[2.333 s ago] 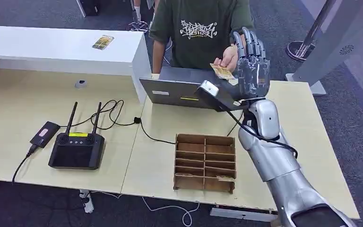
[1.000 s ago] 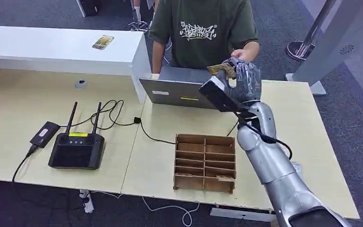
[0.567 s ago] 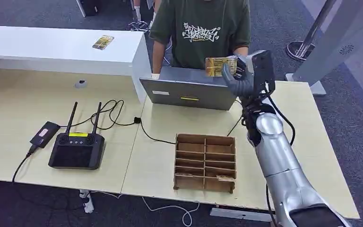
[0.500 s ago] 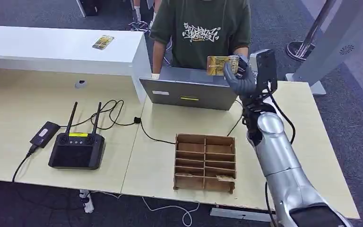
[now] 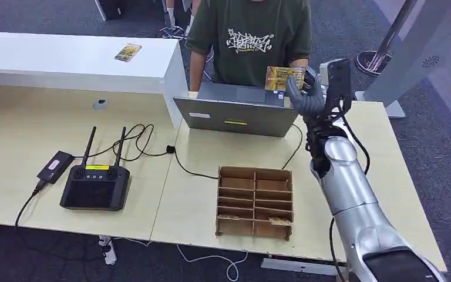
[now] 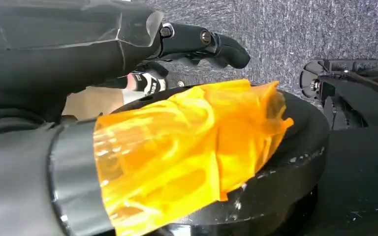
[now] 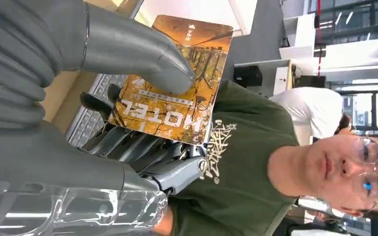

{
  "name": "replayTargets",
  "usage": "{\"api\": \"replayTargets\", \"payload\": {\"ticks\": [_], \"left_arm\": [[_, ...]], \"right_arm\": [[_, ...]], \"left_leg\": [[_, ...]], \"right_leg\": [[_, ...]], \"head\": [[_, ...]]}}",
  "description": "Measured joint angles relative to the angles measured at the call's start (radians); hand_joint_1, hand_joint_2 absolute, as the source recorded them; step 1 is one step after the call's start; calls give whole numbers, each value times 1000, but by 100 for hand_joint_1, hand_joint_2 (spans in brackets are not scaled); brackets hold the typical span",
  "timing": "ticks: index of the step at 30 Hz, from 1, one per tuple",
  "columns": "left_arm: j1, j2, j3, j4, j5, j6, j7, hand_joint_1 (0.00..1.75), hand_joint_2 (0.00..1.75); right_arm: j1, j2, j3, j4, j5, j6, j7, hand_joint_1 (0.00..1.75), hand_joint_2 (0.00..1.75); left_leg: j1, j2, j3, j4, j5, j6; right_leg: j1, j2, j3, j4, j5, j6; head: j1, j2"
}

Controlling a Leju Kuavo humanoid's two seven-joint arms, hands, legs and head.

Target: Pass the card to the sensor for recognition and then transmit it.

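An orange-brown card printed HOTEL (image 5: 281,77) (image 7: 177,101) stands upright in my right hand (image 5: 306,94), raised above the far edge of the grey laptop (image 5: 235,113). In the right wrist view the thumb (image 7: 133,51) presses on the card's face and the darker fingers (image 7: 142,147) back it from behind. A small black device with a cable (image 5: 55,166) lies at the table's left. My left hand (image 6: 197,42) hangs over the carpet, its dark fingers stretched out and holding nothing.
A person in a green T-shirt (image 5: 249,38) stands just behind the laptop. A cardboard divider tray (image 5: 254,201) sits near the table's front edge. A black controller with two antennas (image 5: 96,185) lies to the left. A second card (image 5: 128,52) rests on the white counter.
The person passed the card into my right hand and drew their own hand back. My hand closed on the card, turned it upright and shifted slightly right.
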Motion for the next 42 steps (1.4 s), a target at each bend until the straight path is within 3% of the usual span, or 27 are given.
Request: {"api": "replayTargets", "payload": {"ticks": [14, 25, 42], "left_arm": [[3, 1, 3, 0, 2, 3, -9, 0, 0], [6, 0, 31, 0, 6, 3, -31, 0, 0], [17, -3, 80, 0, 6, 4, -44, 0, 0]], "right_arm": [[32, -49, -1, -18, -39, 18, -27, 175, 175], [91, -109, -14, -113, -96, 61, -37, 175, 175], [217, -266, -93, -195, -140, 64, -35, 175, 175]], "left_leg": [[0, 0, 0, 0, 0, 0], [0, 0, 0, 0, 0, 0], [0, 0, 0, 0, -1, 1]], "right_leg": [[0, 0, 0, 0, 0, 0], [0, 0, 0, 0, 0, 0], [0, 0, 0, -1, 0, 0]], "head": [[0, 0], [0, 0], [0, 0]]}}
